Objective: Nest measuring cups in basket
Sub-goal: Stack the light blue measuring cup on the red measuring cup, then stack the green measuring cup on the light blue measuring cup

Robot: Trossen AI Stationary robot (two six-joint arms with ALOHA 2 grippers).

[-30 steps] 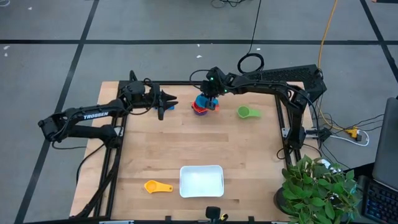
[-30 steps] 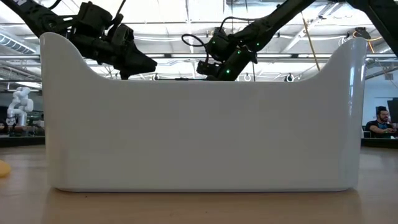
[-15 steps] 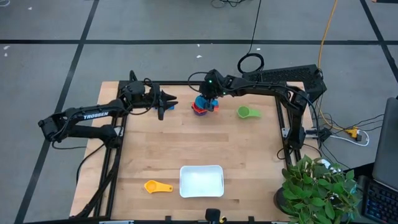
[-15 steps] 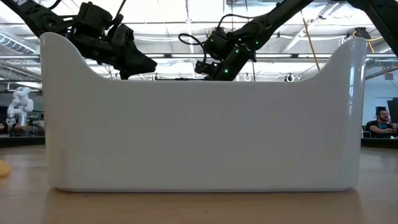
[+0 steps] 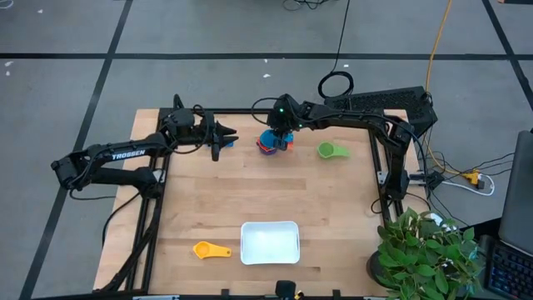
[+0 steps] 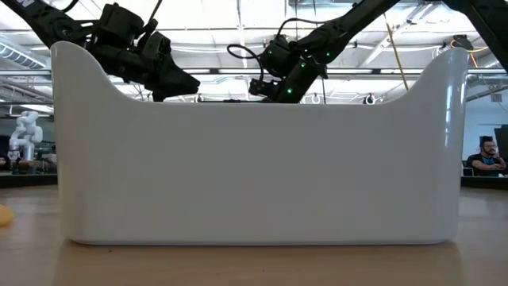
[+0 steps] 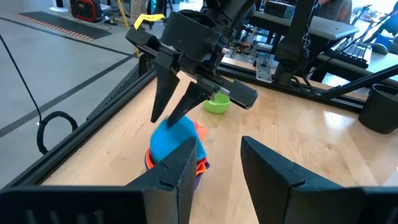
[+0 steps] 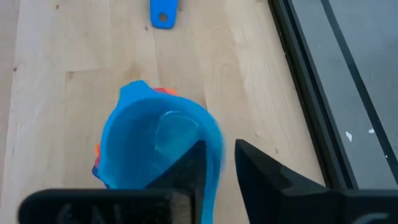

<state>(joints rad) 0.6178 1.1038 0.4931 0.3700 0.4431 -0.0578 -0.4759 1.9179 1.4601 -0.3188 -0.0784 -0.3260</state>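
While the basket [image 5: 269, 242] sat at the near edge of the counter [image 5: 266, 192] with nothing visible inside it, I judged the task to be well short of complete. My right tool [image 5: 280, 138] was positioned at the far side of the counter, directly over a stack of measuring cups [image 5: 267, 145]. In the right wrist view, one finger sat inside the light blue cup [image 8: 158, 143] on top of that stack and the other outside its rim, with a narrow gap between them; I could not tell whether the tool was gripping the wall or had let it go. Orange and red rims showed beneath the light blue cup, so partial nesting had been achieved, though on the counter and not in the basket. The green cup [image 5: 331, 151] lay separately, near the stack toward the right arm's side. The yellow cup [image 5: 210, 249] lay just beside the basket. A blue handle [image 8: 163, 12] appeared beyond the stack in the right wrist view; which cup it belonged to could not be determined. My left tool [image 5: 218, 138] hung near the stack with fingers apart and nothing between them. Remaining work, as I judged it: add the loose cups and transfer everything into the basket.
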